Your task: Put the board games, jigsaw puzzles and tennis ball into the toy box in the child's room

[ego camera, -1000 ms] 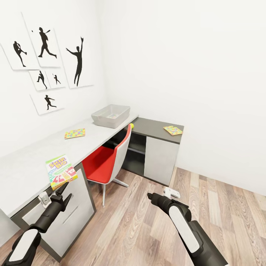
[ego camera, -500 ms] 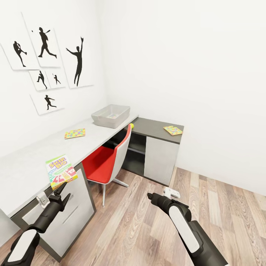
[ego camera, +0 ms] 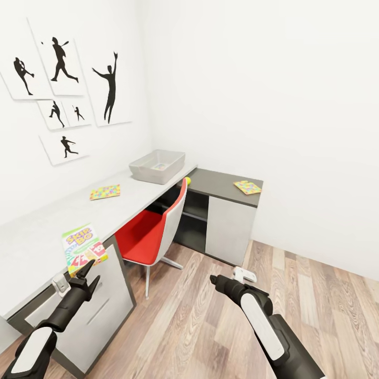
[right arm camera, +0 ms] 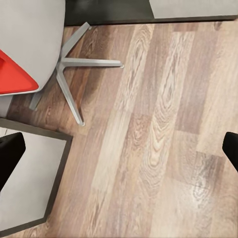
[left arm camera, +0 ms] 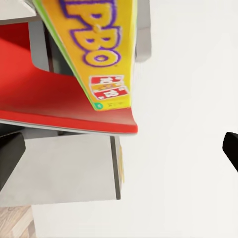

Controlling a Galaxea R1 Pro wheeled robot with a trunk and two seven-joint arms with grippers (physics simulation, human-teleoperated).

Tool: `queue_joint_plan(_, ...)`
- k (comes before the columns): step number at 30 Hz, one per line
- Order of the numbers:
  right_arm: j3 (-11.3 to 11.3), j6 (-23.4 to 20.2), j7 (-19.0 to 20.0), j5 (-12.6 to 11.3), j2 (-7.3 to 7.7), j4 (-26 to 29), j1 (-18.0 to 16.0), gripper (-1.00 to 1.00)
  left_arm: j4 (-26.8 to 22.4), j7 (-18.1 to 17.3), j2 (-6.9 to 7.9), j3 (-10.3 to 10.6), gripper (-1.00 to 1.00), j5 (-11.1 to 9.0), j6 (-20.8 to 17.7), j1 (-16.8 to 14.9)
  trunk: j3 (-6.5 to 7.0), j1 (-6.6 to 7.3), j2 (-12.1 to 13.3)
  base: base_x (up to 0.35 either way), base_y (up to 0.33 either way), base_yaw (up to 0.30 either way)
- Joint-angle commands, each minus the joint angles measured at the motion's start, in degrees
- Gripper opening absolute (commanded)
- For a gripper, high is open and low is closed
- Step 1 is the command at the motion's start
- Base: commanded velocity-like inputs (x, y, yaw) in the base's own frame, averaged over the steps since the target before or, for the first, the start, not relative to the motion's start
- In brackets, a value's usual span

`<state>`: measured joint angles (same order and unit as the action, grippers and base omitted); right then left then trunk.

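Red-green SKIP-BO box (ego camera: 83,249) flat at left tool (ego camera: 84,275) — long axis horizontal.

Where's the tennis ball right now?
In the head view, the tennis ball sits at the table's inner corner, behind the red chair's backrest, right of the toy box.
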<state>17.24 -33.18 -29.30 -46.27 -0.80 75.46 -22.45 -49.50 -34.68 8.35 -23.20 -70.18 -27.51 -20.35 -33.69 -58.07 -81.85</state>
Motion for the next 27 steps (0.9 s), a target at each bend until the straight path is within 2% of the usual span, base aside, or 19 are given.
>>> queue_joint_plan(1,0.0,0.0,-0.6,-0.6,0.01,0.1,0.0,1.0,0.0,0.0,0.0,-0.1,1.0,-0.4,-0.4,0.0,-0.05,0.0,0.0,0.026,0.0,0.0)
queue_joint_plan(16,0.0,0.0,-0.6,-0.6,-0.08,0.1,0.0,1.0,0.0,-0.4,-0.11,0.0,1.0,-0.3,-0.1,0.0,-0.05,0.0,0.0,0.055,0.0,0.001)
queue_joint_plan(27,0.3,0.0,-0.6,-0.6,-0.08,0.1,0.0,1.0,0.0,-0.5,-0.1,0.0,1.0,-0.3,0.0,0.0,-0.05,0.0,0.0,0.007,0.0,0.08)
